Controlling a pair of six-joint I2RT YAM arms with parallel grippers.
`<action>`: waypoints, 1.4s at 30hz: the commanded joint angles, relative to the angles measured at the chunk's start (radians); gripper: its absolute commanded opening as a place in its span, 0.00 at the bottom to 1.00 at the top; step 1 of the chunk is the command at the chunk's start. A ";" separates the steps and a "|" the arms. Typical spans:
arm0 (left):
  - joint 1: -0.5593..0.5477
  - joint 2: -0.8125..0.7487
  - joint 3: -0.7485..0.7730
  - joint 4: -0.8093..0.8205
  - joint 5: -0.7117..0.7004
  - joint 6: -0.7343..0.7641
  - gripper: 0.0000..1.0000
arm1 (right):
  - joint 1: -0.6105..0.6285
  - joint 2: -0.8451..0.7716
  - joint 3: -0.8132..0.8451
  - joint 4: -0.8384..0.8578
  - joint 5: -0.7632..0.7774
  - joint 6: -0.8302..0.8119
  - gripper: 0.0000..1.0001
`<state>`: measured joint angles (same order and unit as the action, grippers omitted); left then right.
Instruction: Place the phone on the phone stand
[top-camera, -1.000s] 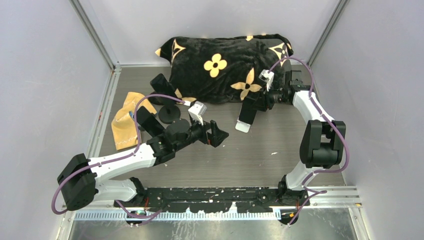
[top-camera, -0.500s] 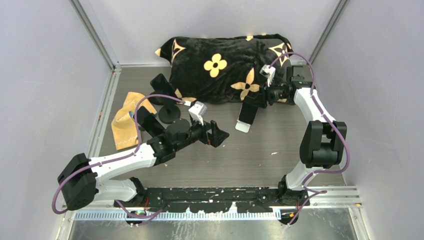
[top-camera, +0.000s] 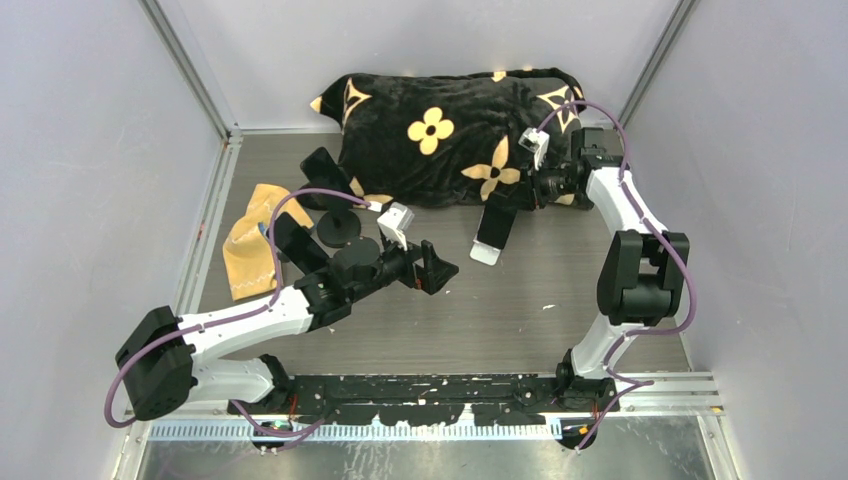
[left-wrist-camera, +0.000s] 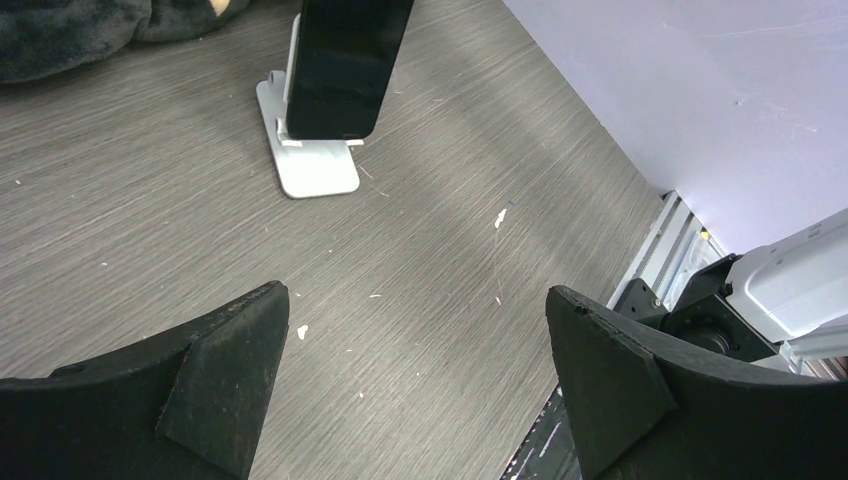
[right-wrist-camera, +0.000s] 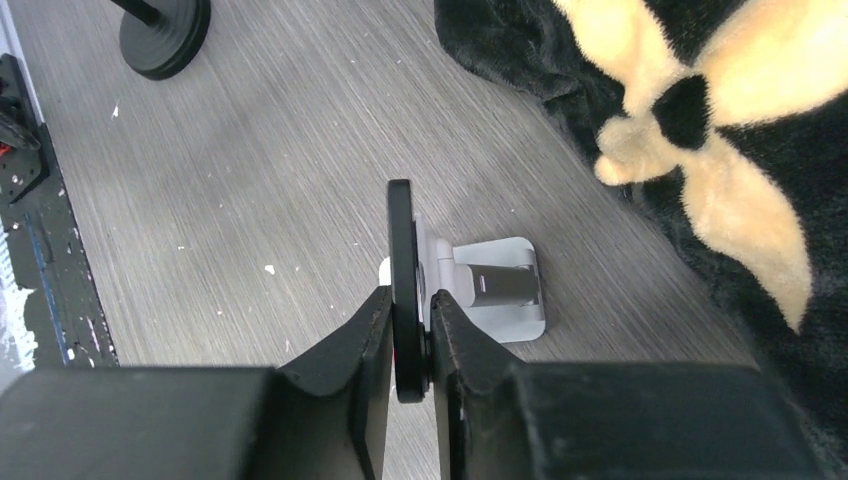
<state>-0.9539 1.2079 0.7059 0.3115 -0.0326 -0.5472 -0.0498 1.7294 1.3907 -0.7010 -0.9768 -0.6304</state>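
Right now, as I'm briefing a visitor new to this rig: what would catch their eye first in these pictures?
The big black blanket with yellow flowers fills the back. Just in front of it, the right gripper has its jaws shut on a dark phone resting on the white phone stand. The left gripper hovers open mid-table.

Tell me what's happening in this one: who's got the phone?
The right gripper is shut on the edge of the phone, holding it upright against the white phone stand. In the left wrist view the phone's lower end sits at the stand's lip, so it looks placed but not yet released. The left gripper hangs open over the table, holding nothing.
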 joint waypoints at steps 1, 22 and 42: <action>0.003 0.007 0.012 0.064 0.007 -0.007 1.00 | -0.004 0.017 0.077 -0.082 -0.041 -0.046 0.20; 0.003 0.021 0.020 0.065 0.012 -0.002 1.00 | 0.007 0.025 0.121 -0.063 -0.085 -0.095 0.02; 0.003 0.011 0.026 0.059 0.015 0.000 1.00 | 0.009 0.000 0.029 -0.008 0.029 -0.010 0.49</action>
<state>-0.9539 1.2266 0.7063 0.3183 -0.0250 -0.5499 -0.0456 1.7741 1.4166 -0.7158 -0.9886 -0.6621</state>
